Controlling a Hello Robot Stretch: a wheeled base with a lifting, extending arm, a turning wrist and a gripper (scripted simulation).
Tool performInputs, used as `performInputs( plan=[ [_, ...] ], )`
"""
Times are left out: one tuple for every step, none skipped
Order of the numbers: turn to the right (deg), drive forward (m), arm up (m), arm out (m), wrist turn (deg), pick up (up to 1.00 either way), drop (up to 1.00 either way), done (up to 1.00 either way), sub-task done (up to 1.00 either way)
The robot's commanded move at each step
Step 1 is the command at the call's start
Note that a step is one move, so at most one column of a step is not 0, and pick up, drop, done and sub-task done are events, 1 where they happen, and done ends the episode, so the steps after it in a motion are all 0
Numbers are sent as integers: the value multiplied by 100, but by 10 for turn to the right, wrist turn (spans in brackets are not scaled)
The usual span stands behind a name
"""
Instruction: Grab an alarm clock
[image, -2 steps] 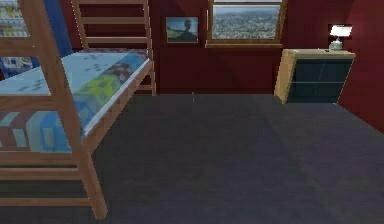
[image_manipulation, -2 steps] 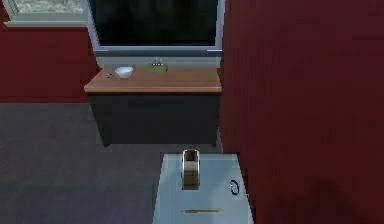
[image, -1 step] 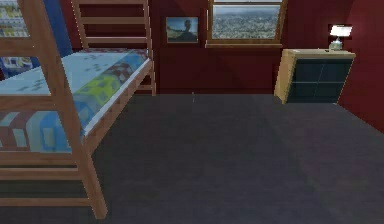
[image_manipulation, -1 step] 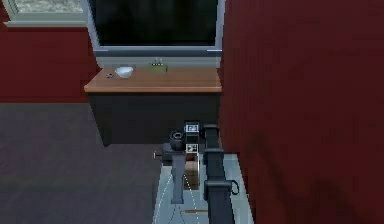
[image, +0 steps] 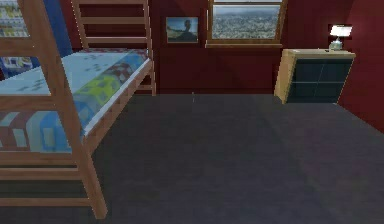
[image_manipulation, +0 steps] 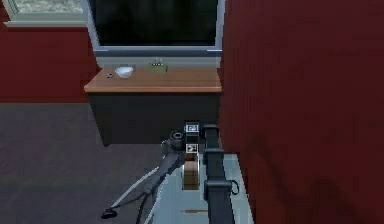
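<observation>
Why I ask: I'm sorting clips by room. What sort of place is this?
Most likely a bedroom, perhaps a child's: a wooden bunk bed with colourful bedding, a low dresser against the red wall, and a small lamp on top of it.

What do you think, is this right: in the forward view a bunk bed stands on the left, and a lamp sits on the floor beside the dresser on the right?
Not quite. The forward view shows the lamp sitting on top of the dresser, not on the floor beside it. The rest holds: the bunk bed stands on the left and the dresser on the right.
</observation>
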Motion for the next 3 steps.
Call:
performInputs(
  plan=[
    [0,0,0,0,450,0,0,0,0],
    [0,0,0,0,450,0,0,0,0],
    [0,0,0,0,390,0,0,0,0]
  ],
)
